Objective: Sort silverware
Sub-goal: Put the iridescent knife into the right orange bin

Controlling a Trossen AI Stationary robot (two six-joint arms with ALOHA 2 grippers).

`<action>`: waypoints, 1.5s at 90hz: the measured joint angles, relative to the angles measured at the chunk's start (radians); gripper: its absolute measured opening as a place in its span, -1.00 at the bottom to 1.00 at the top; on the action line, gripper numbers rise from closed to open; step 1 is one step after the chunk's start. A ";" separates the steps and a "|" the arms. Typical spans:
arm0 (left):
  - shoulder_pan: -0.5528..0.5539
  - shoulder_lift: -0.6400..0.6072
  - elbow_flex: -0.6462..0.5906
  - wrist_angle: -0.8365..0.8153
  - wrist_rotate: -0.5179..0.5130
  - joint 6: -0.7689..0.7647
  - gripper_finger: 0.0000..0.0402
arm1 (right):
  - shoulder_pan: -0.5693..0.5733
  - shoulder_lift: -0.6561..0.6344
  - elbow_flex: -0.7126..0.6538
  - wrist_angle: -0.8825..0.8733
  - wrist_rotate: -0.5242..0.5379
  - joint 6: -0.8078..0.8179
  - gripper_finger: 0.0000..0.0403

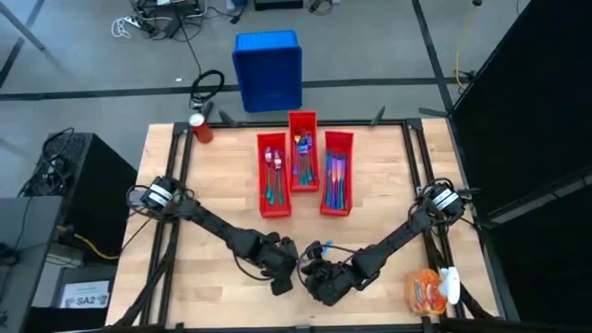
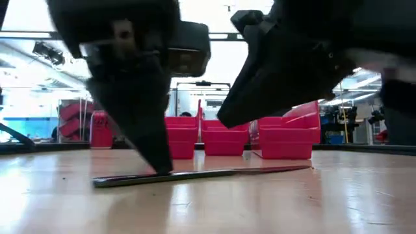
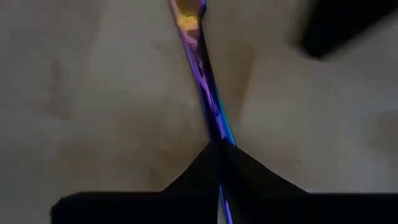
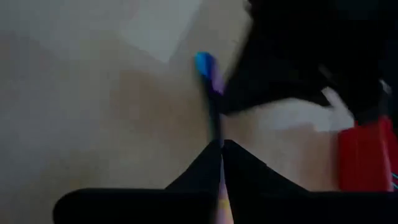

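Observation:
One slim purple-blue piece of silverware (image 2: pixel 214 173) lies flat on the table near its front edge. My left gripper (image 3: pixel 219 146) comes down on it and is shut on its shaft. My right gripper (image 4: pixel 222 144) is shut too. It hovers beside the left one, with its tip (image 2: pixel 222 122) above the piece, whose blue end (image 4: pixel 205 63) shows just past its fingers. More silverware (image 1: pixel 274 180) lies in three red bins (image 1: pixel 261 190) at the table's middle. My left gripper pinches the piece's shaft (image 3: pixel 213 130) between its two fingertips. That spot is about a third of the way in from the end on the low view's left. A fingertip (image 2: pixel 159 159) points down from above and slants a little. The piece rests on the table along its length.
The red bins stand side by side beyond the grippers. A red can (image 1: pixel 201 128) sits at the far left corner and an orange bag (image 1: pixel 425 289) at the near right. A blue crate (image 1: pixel 268 69) stands on the floor behind the table.

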 joint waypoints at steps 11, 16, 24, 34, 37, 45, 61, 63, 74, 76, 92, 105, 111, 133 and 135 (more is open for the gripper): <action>0.007 0.003 0.110 -0.138 -0.058 0.060 -1.00 | 0.035 -0.017 -0.001 -0.001 0.000 0.040 -1.00; 0.007 -0.001 0.154 -0.171 -0.089 0.082 -1.00 | 0.049 -0.030 0.000 -0.009 0.008 0.067 -1.00; 0.005 -0.002 0.202 -0.201 -0.114 0.116 -1.00 | 0.064 -0.049 0.000 -0.043 0.044 0.110 -1.00; 0.008 -0.001 0.231 -0.178 -0.118 0.165 -1.00 | 0.072 -0.069 -0.025 -0.069 0.099 0.175 -1.00; 0.011 -0.002 0.232 -0.163 -0.118 0.182 -1.00 | 0.072 -0.074 -0.040 -0.066 0.107 0.198 -1.00; 0.024 -0.002 0.232 -0.165 -0.116 0.208 -1.00 | 0.072 -0.080 -0.095 -0.035 0.132 0.254 -1.00; 0.069 -0.004 0.165 0.012 -0.007 0.341 -1.00 | 0.097 -0.121 -0.247 0.106 0.201 0.342 -1.00; 0.079 -0.004 0.149 0.051 0.026 0.345 -1.00 | 0.099 -0.131 -0.269 0.128 0.201 0.353 -1.00; 0.148 -0.002 0.065 0.220 0.143 0.335 -1.00 | 0.095 -0.189 -0.387 0.287 0.193 0.400 -1.00; 0.162 -0.003 0.053 0.237 0.141 0.323 -1.00 | 0.091 -0.197 -0.403 0.313 0.186 0.410 -1.00; 0.244 0.000 0.029 0.266 0.117 0.284 -1.00 | 0.024 -0.187 -0.427 0.310 0.095 0.530 -1.00; 0.277 0.006 0.032 0.258 0.112 0.259 -1.00 | -0.021 -0.147 -0.409 0.241 0.030 0.584 -1.00; 0.281 0.012 0.031 0.252 0.107 0.249 -1.00 | -0.031 -0.136 -0.407 0.225 0.009 0.601 -1.00; 0.274 0.032 0.031 0.209 0.107 0.204 -1.00 | -0.040 -0.133 -0.404 0.192 0.005 0.629 -1.00; 0.271 0.032 0.030 0.210 0.107 0.202 -1.00 | -0.041 -0.133 -0.404 0.192 0.004 0.629 -1.00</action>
